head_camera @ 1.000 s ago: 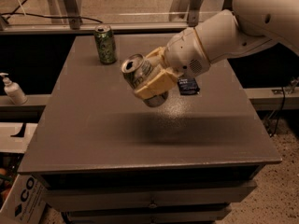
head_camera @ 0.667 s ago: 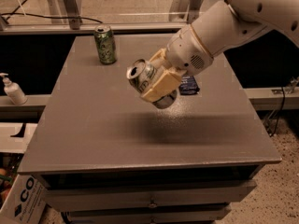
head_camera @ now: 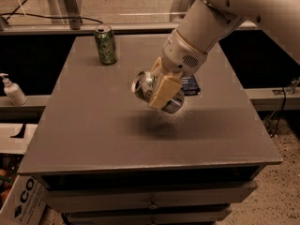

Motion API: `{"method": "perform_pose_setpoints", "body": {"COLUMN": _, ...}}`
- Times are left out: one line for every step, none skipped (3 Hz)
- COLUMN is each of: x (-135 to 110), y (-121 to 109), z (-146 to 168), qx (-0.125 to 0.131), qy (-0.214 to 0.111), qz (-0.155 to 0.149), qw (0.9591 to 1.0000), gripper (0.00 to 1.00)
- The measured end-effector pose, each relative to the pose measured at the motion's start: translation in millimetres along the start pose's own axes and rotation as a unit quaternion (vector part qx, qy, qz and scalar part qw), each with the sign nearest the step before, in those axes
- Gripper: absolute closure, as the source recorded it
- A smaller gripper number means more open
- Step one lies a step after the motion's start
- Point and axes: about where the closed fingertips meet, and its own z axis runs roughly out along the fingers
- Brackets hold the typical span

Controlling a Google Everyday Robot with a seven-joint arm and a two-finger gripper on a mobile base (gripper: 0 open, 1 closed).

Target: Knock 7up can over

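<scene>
In the middle of the frame, taking up most of it, is a grey table [head_camera: 93, 139] with drawers under the front edge. The white arm [head_camera: 211, 22] comes in from the upper right and angles down toward the table's centre. At its end the gripper [head_camera: 161, 93] is clamped on the 7up can [head_camera: 144, 84], with one tan finger [head_camera: 165, 89] lying across the can's side. The can is tipped well over, its silver top pointing to the left. There's a shadow on the table just below it, so it looks lifted, though I can't tell if the lower end touches.

A darker green can [head_camera: 105, 44] stands upright in the upper left, well apart from all this. A small blue packet [head_camera: 191, 84] lies just behind the gripper to the right. A soap bottle [head_camera: 13, 90] sits off the table at the left edge.

My read: we're mid-knock, the can is tilted but not lying down yet. The next move probably needs the gripper to lower it onto its side and let go cleanly, without it rolling off toward the front edge.
</scene>
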Motion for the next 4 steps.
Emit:
{"method": "perform_pose_setpoints", "body": {"x": 10.8, "y": -3.4, "z": 13.3, "qx": -0.02, "qy": 0.037, "qz": 0.009, "qw": 0.9991, "gripper": 1.0}}
{"method": "perform_pose_setpoints", "body": {"x": 15.8, "y": -8.3, "z": 20.7, "qx": -0.027, "qy": 0.052, "qz": 0.02, "qw": 0.9981, "gripper": 0.82}}
{"method": "perform_pose_setpoints", "body": {"x": 17.5, "y": -12.1, "z": 26.3, "qx": -0.027, "qy": 0.056, "qz": 0.027, "qw": 0.9977, "gripper": 0.58}}
{"method": "perform_pose_setpoints", "body": {"x": 20.1, "y": -12.7, "z": 30.8, "qx": -0.027, "qy": 0.054, "qz": 0.034, "qw": 0.9976, "gripper": 0.35}}
